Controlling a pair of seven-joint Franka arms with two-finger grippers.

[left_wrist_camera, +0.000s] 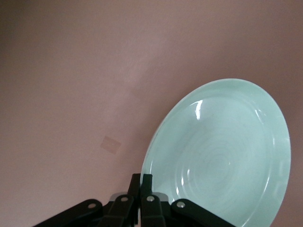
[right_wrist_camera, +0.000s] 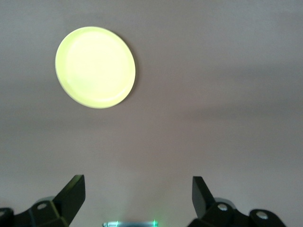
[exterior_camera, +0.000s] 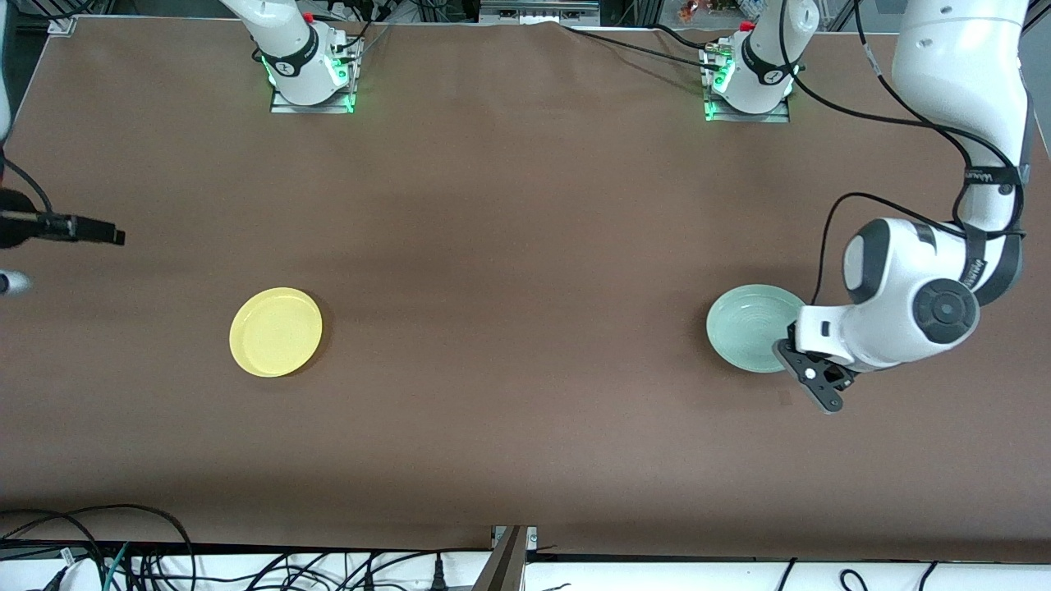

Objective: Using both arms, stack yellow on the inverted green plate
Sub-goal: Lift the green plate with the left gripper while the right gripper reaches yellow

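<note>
Gripping the green plate (exterior_camera: 751, 327) at its rim, your left gripper (exterior_camera: 790, 351) is clenched on the edge toward the left arm's end of the table (exterior_camera: 525, 246); plate sits right-side up, inner rings showing. Yellow plate (exterior_camera: 276, 331) lies flat toward the right arm's end, well apart from the green. Right gripper (right_wrist_camera: 138, 194) moves high over the table w/ fingers spread, holding nothing.
</note>
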